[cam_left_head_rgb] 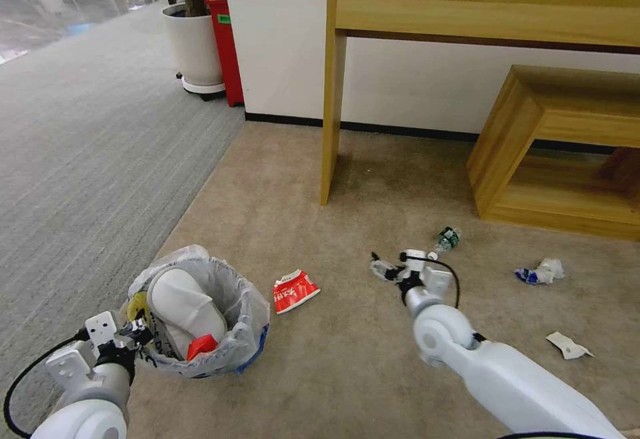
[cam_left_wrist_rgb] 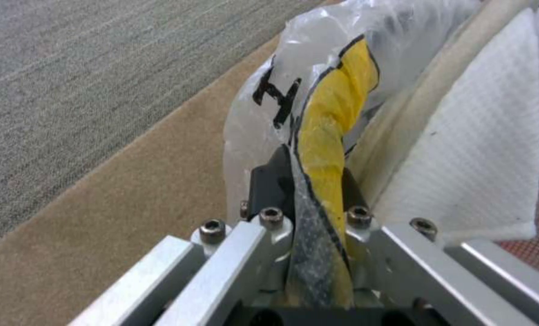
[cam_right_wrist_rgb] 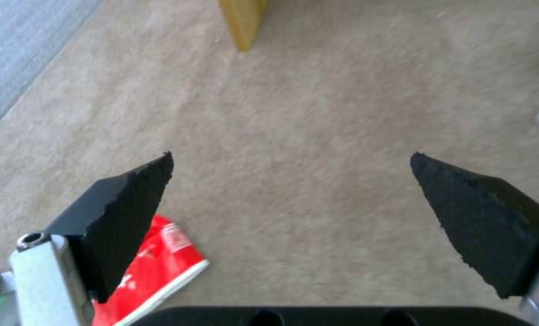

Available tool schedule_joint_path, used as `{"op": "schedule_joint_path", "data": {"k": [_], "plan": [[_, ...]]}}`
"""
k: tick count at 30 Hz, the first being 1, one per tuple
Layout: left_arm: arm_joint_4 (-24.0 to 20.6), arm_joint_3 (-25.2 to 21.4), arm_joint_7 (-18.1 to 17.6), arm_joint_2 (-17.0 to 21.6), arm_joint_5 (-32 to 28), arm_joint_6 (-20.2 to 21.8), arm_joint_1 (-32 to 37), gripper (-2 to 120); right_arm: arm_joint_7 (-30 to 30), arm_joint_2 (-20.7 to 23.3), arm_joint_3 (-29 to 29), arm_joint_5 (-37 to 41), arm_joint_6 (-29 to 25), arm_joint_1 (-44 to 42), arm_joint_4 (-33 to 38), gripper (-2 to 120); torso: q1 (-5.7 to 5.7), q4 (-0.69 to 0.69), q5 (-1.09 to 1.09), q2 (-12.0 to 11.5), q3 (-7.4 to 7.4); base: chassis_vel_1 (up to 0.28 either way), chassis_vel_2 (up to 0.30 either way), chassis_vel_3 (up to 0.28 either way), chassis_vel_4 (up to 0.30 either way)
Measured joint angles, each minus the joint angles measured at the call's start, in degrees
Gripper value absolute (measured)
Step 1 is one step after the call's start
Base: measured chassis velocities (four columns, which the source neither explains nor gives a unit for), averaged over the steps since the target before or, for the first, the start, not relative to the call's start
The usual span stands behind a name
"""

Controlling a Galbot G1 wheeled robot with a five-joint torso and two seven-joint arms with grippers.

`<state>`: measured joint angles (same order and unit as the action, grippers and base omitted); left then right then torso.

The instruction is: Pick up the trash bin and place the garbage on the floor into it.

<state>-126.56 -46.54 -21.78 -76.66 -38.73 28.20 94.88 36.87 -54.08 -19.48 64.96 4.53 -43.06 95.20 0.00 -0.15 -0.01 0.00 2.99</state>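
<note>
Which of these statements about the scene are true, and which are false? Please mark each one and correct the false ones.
1. The left hand is closed on the rim of the trash bin. True.
2. The right hand holds the red wrapper. False: its fingers are open and empty, above the floor.
3. A white slipper lies inside the bin. True.
4. The small bottle is already in the bin. False: it lies on the carpet near the low wooden shelf.
5. The red wrapper lies under the desk. False: it lies beside the bin.
</note>
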Motion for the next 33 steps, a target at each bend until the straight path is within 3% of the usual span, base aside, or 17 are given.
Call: {"op": "schedule_joint_path", "data": {"k": [8,16,33], "plan": [[0.90,-0.26,0.00,0.53,-0.54,-0.01,-0.55,3,-0.91,-2.26,-3.07,-1.19,-0.19,2.49,-3.15,100,0.00,0.00,0.00,0.00,0.00,0.000,0.000,0.000,0.000],[1.25,-0.26,0.00,1.13,-0.75,-0.06,-0.88,3,-6.11,-0.67,-0.52,-8.36,-7.49,0.57,-3.72,100,0.00,-0.01,0.01,0.00,0.00,0.000,0.000,0.000,0.000],[0.46,-0.37,0.00,1.31,-0.83,-0.07,-0.60,3,-6.80,-0.11,-0.19,-11.28,-8.25,0.57,-2.86,100,0.00,0.00,0.01,0.00,-0.01,-0.002,0.002,0.004,-0.002]]}}
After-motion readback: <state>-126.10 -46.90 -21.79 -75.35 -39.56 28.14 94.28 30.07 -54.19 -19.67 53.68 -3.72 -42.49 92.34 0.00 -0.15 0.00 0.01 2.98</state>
